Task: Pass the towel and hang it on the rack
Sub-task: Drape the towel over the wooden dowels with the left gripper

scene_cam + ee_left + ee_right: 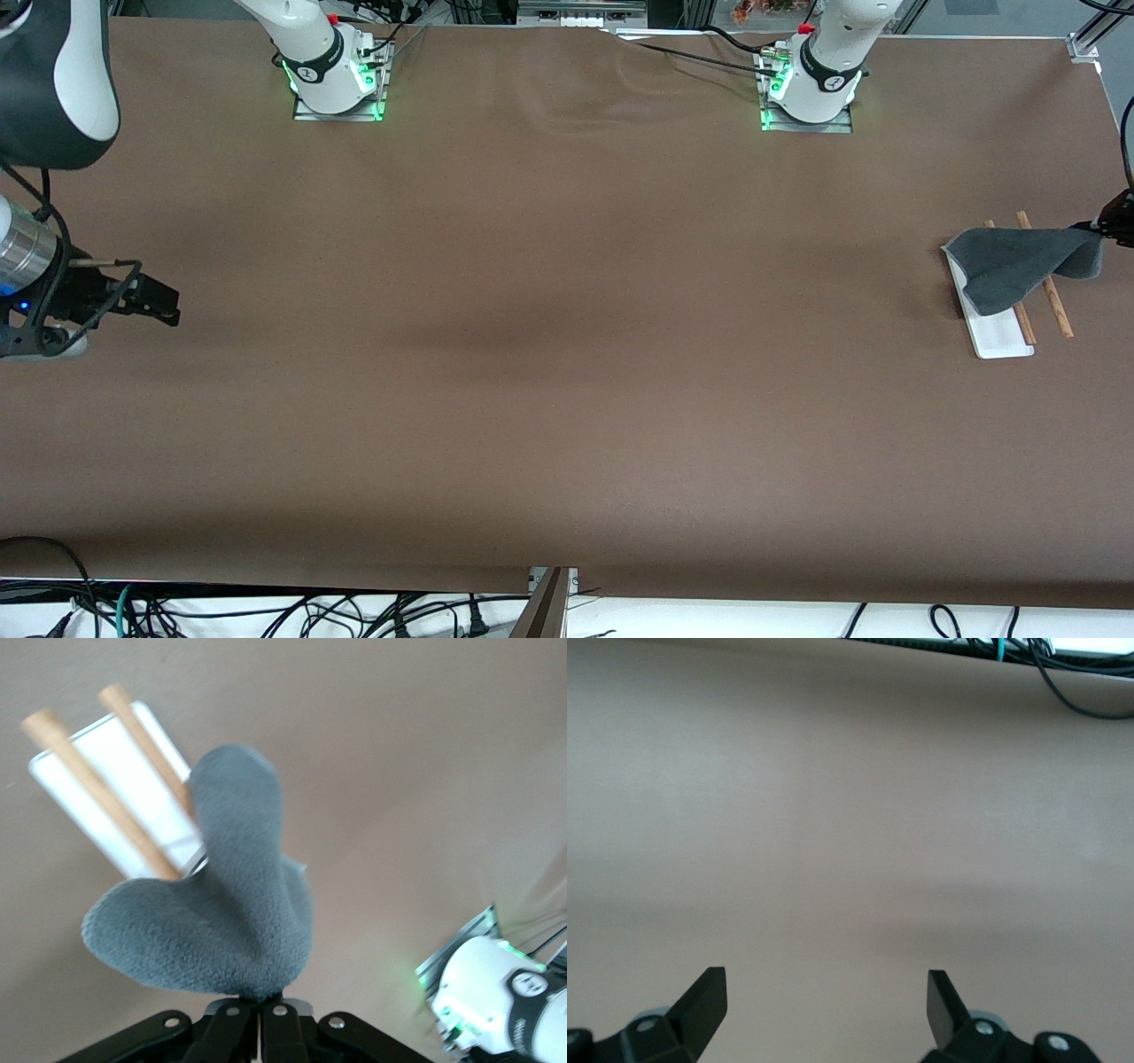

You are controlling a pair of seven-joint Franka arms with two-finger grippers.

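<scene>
The dark grey towel (1019, 261) drapes over the rack (1005, 337), a white base with two brown rods (1054, 306), at the left arm's end of the table. My left gripper (1103, 229) is shut on one corner of the towel and holds that corner up beside the rods. In the left wrist view the towel (221, 921) hangs from the closed gripper (263, 1001) with the rods (97, 788) and the white base (133, 780) past it. My right gripper (164, 306) is open and empty over bare table at the right arm's end; it also shows in the right wrist view (826, 992).
The table (549, 354) is covered with a brown cloth. The arm bases (337, 75) (811, 89) stand along its edge farthest from the front camera. Cables (266, 616) lie under the near edge.
</scene>
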